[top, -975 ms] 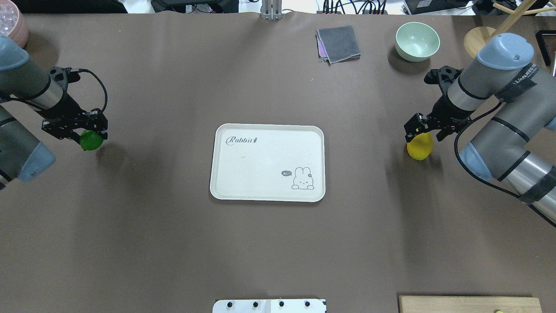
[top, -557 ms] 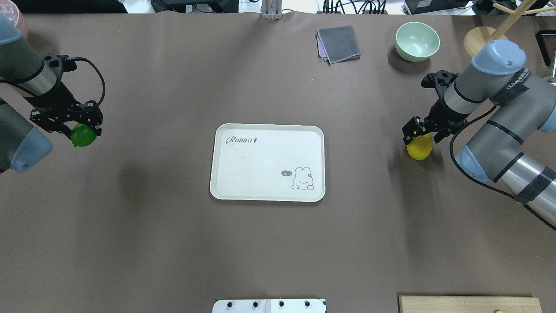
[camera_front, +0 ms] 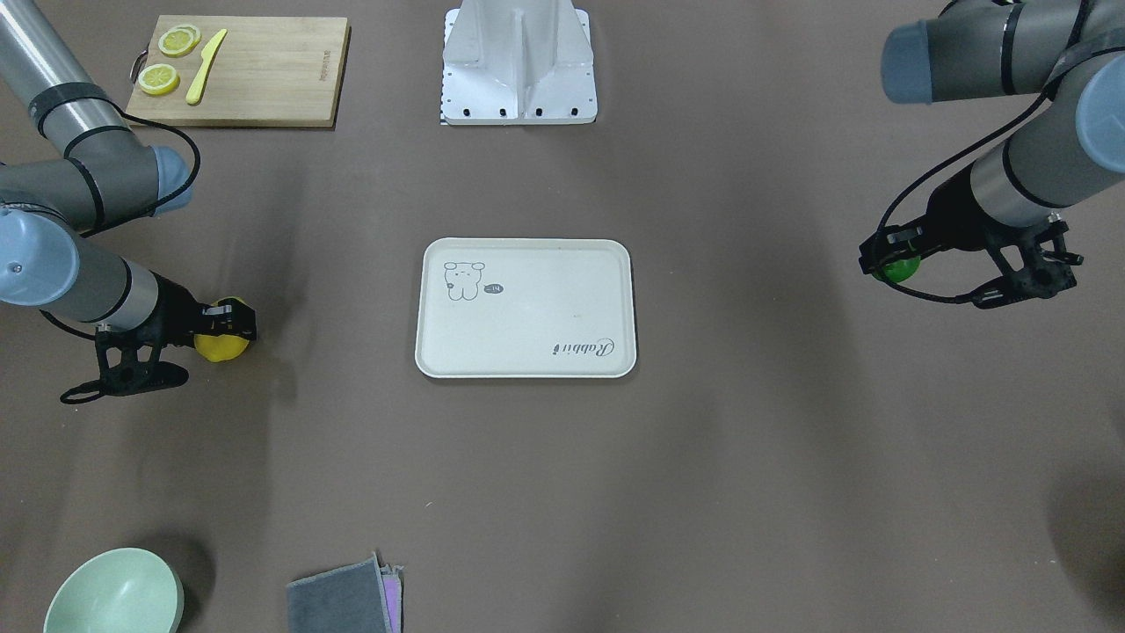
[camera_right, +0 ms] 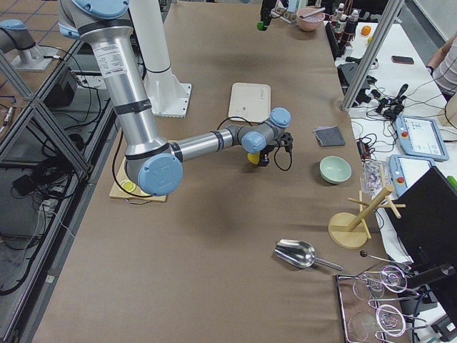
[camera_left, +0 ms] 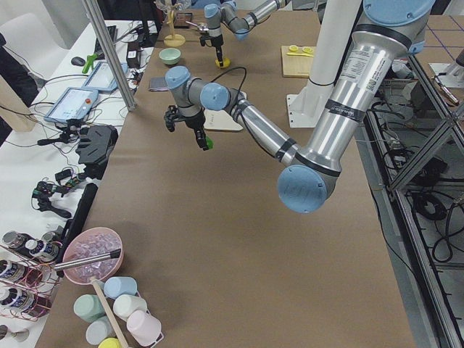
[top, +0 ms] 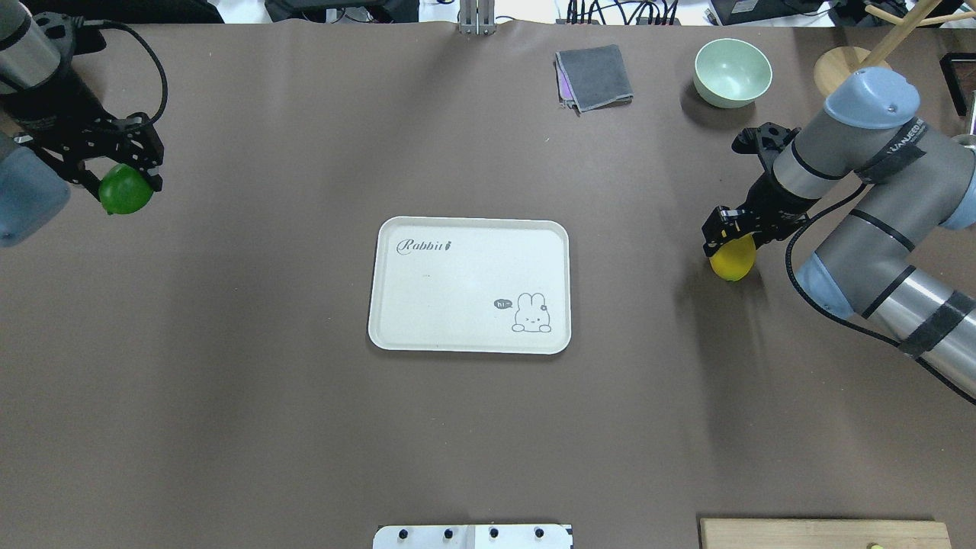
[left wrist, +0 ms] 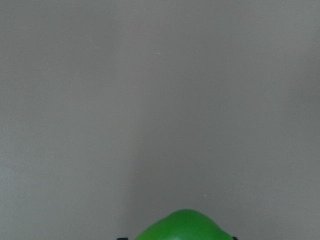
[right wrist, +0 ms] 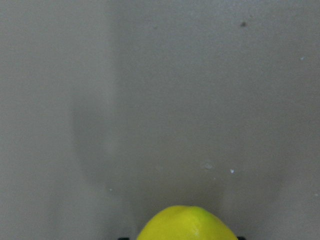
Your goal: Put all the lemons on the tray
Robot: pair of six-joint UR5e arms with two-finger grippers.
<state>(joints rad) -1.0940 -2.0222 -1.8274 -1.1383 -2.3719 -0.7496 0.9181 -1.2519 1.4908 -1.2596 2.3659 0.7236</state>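
Left claw (top: 122, 180) raised green lemon (top: 126, 191) higher; yellow lemon (top: 732, 258) barely shifted

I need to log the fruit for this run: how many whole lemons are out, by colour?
Yellow lemon: 1, held in the right end effector
Green lemon: 1, held in the left end effector
Total: 2 whole lemons, neither on the tray
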